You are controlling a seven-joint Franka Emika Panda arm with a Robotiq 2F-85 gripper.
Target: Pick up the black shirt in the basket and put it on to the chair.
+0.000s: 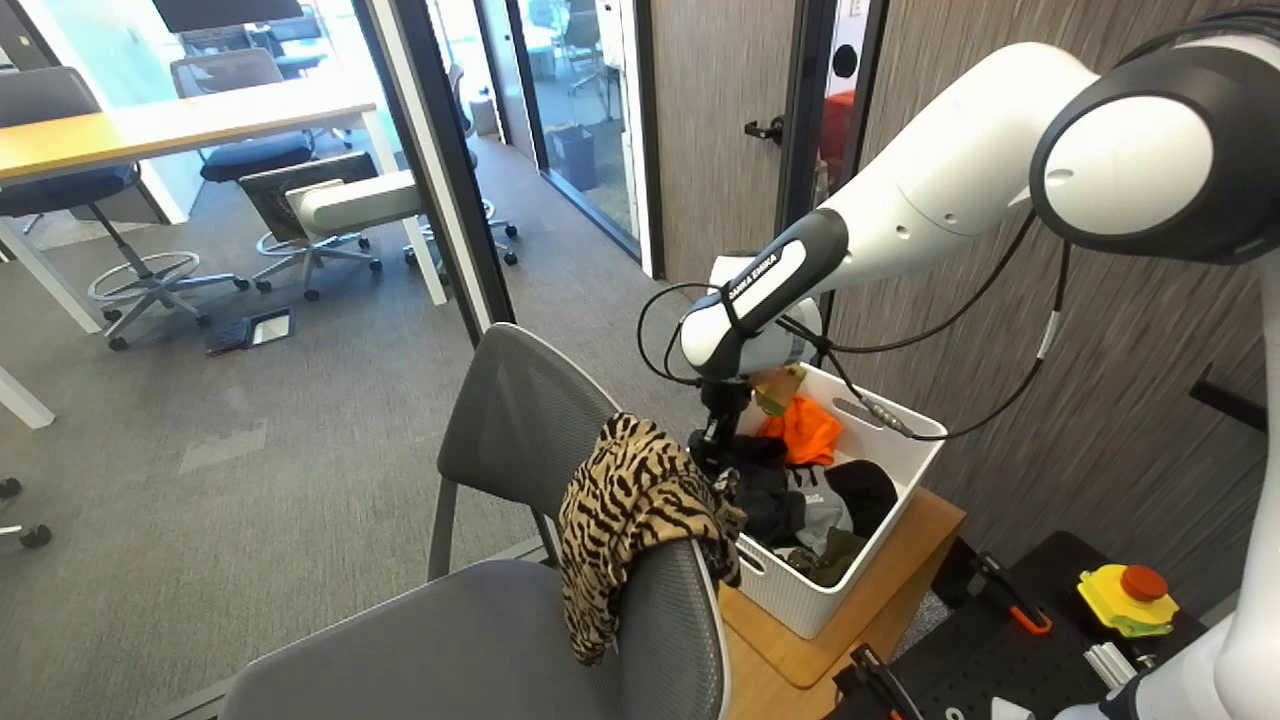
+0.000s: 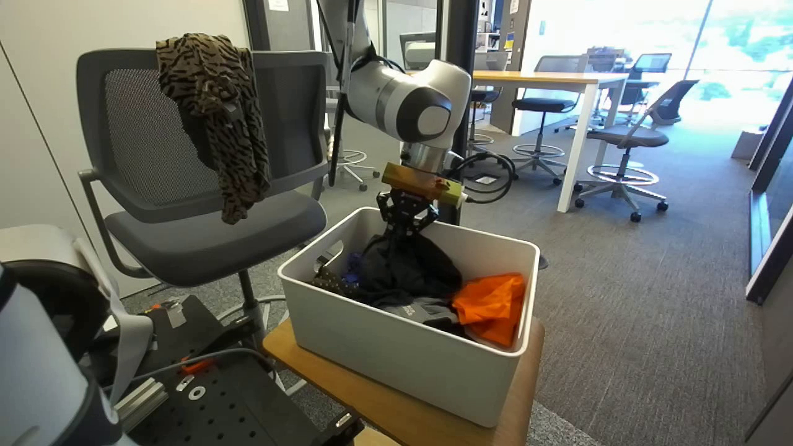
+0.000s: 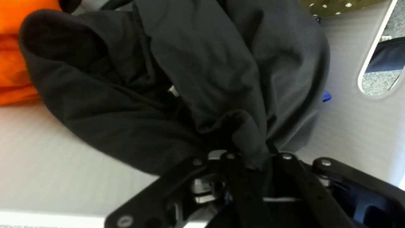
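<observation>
The black shirt is bunched in the white basket, its upper part pulled up to the gripper. It also shows in an exterior view and fills much of the wrist view. My gripper points down inside the basket, near its far wall. In the wrist view the gripper is shut on a fold of the shirt; the fingertips are partly hidden by cloth. The lower part of the shirt rests among the other clothes. The grey chair stands beside the basket; its backrest also shows in an exterior view.
A tiger-striped cloth hangs over the chair's backrest. An orange cloth and a grey garment lie in the basket. The basket stands on a wooden stool or table. A yellow box with a red button sits near the robot base.
</observation>
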